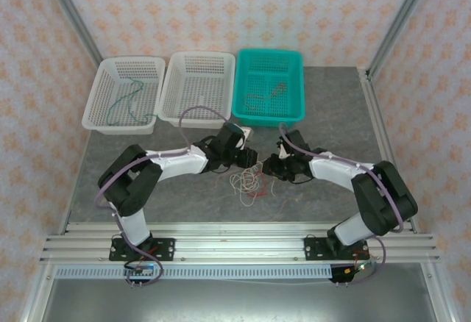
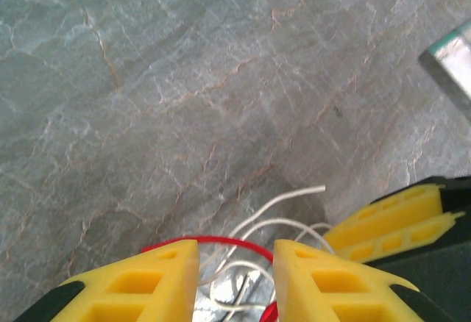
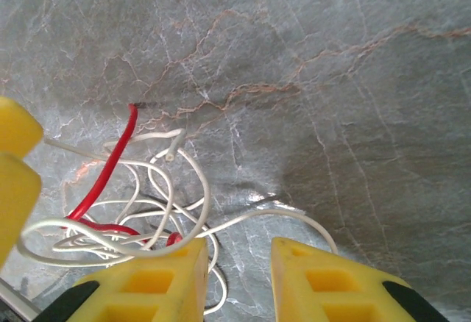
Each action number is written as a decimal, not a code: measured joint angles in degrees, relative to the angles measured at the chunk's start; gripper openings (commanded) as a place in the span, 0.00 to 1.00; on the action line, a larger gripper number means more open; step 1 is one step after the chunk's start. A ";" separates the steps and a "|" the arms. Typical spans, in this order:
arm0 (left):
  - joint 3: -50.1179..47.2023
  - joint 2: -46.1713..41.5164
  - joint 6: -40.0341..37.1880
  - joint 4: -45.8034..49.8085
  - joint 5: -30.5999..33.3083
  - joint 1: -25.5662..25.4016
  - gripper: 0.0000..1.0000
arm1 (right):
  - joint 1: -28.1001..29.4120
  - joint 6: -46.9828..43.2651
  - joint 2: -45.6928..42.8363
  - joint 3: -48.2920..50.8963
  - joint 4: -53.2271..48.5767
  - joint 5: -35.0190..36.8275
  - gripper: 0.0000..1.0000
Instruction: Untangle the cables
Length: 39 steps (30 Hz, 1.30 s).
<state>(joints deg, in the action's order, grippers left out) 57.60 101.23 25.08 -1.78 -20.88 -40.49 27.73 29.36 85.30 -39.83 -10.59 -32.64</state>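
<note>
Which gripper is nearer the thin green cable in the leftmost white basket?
Left. The left gripper sits right of the thin green cable; the right gripper is farther right.

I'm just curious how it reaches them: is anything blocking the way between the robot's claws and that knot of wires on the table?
Nothing visible does. The tangle lies on the table with both grippers right at it. Its strands run between the open fingers of the left gripper and lie at the fingertips of the right gripper.

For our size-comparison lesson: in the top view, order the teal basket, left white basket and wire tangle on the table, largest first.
1. Left white basket and teal basket: look alike, not ranked.
2. Wire tangle: far smaller.
</note>
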 measured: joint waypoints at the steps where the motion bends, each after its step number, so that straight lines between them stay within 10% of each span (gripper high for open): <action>1: -0.02 -0.31 -0.22 0.72 -0.11 0.00 0.34 | 0.00 0.00 -0.26 0.15 0.13 -0.07 0.30; 29: 4.13 4.15 -6.14 7.67 -5.70 0.00 0.32 | 0.00 0.63 -0.52 0.35 0.98 -0.83 0.32; 39: 3.67 4.66 -8.92 8.83 -10.23 0.00 0.50 | 0.04 0.55 -1.66 1.40 0.04 -1.53 0.36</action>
<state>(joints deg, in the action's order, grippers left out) 61.28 105.89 16.16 7.05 -31.11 -40.49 27.77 29.91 83.64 -38.44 -10.55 -34.17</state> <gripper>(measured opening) 0.483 0.360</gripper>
